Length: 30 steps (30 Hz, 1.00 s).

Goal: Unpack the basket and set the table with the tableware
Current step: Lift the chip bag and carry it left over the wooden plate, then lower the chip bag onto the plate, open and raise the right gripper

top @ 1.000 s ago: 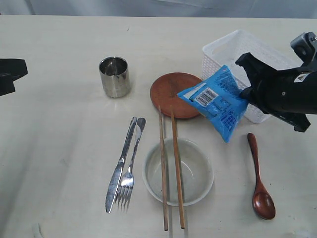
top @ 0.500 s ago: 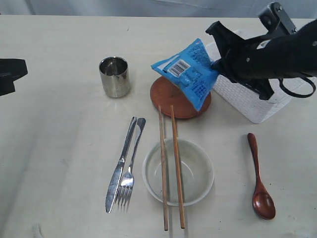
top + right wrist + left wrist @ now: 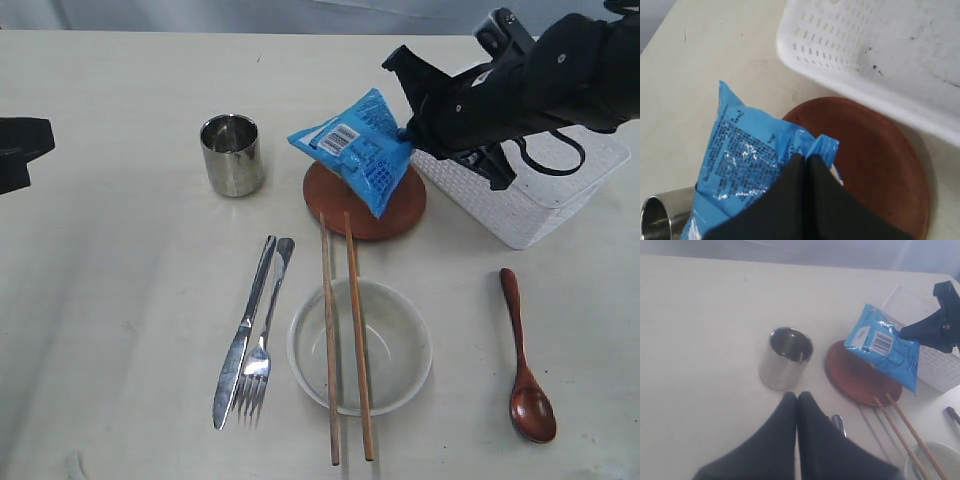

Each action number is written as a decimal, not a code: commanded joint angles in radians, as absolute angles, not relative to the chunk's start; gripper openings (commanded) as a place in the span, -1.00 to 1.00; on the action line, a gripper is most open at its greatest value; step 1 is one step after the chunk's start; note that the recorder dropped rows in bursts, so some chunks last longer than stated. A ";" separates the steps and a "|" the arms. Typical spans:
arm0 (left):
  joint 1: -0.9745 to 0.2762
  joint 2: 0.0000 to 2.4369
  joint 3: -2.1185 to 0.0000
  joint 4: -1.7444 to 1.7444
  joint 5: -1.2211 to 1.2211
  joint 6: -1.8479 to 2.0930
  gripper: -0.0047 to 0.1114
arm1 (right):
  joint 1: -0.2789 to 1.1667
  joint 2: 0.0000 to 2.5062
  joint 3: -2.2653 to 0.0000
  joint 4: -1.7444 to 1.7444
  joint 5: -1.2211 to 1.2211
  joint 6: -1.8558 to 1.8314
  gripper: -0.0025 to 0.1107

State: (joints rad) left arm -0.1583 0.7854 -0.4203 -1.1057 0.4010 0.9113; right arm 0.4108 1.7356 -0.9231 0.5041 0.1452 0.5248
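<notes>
My right gripper (image 3: 408, 135) is shut on a corner of a blue snack packet (image 3: 355, 150), which hangs tilted above the brown plate (image 3: 395, 215). In the right wrist view the fingers (image 3: 806, 157) pinch the packet (image 3: 745, 160) over the plate (image 3: 880, 150). The white basket (image 3: 530, 215) stands behind the right arm. On the table (image 3: 120, 300) are a steel cup (image 3: 231, 155), a knife (image 3: 240, 340), a fork (image 3: 262, 350), an off-white bowl (image 3: 395, 350) with two chopsticks (image 3: 329, 330) across it, and a wooden spoon (image 3: 522, 360). My left gripper (image 3: 797, 395) is shut on nothing, high over the table, well to the left of the cup (image 3: 785, 357).
The left arm (image 3: 20, 150) shows only at the left edge of the exterior view, apart from the tableware. The right arm reaches over the basket's near corner. Bare tabletop lies left of the cup and cutlery.
My right gripper has carried the blue packet leftward and away from the front edge, from in front of the basket to above the brown plate. The left arm has not moved.
</notes>
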 commanded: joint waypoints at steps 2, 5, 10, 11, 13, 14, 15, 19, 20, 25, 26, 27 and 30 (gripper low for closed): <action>-0.166 0.781 -0.417 -1.107 0.394 0.916 -0.92 | 0.412 1.770 -0.930 0.500 0.143 0.507 -0.96; -0.166 0.781 -0.417 -1.107 0.394 0.916 -0.92 | 0.412 1.787 -0.930 0.500 0.144 0.507 -0.96; -0.166 0.781 -0.417 -1.107 0.394 0.916 -0.92 | 0.412 1.803 -0.930 0.500 0.138 0.507 -0.96; -0.166 0.781 -0.417 -1.107 0.394 0.918 -0.92 | 0.412 1.805 -0.930 0.500 0.133 0.507 -0.96; -0.166 0.781 -0.417 -1.107 0.394 0.918 -0.92 | 0.412 1.810 -0.930 0.500 0.133 0.507 -0.96; -0.166 0.781 -0.417 -1.107 0.394 0.918 -0.92 | 0.412 1.818 -0.930 0.500 0.133 0.507 -0.96; -0.166 0.781 -0.417 -1.107 0.394 0.918 -0.92 | 0.412 1.820 -0.930 0.500 0.133 0.507 -0.96; -0.166 0.781 -0.417 -1.107 0.394 0.918 -0.92 | 0.412 1.837 -0.930 0.500 0.133 0.507 -0.96; -0.166 0.781 -0.417 -1.107 0.394 0.918 -0.92 | 0.412 1.842 -0.930 0.500 0.133 0.507 -0.96; -0.166 0.781 -0.417 -1.107 0.394 0.918 -0.92 | 0.412 1.845 -0.930 0.500 0.124 0.507 -0.96; -0.166 0.781 -0.417 -1.107 0.394 0.918 -0.92 | 0.412 1.845 -0.930 0.500 0.120 0.507 -0.96; -0.166 0.781 -0.417 -1.107 0.394 0.918 -0.92 | 0.412 1.845 -0.930 0.500 0.121 0.507 -0.96; -0.166 0.781 -0.417 -1.107 0.394 0.918 -0.92 | 0.412 1.845 -0.930 0.500 0.121 0.507 -0.80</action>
State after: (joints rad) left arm -0.1583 0.7854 -0.4203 -1.1057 0.4010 0.9152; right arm 0.4108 1.8422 -0.9231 0.5041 0.1365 0.5206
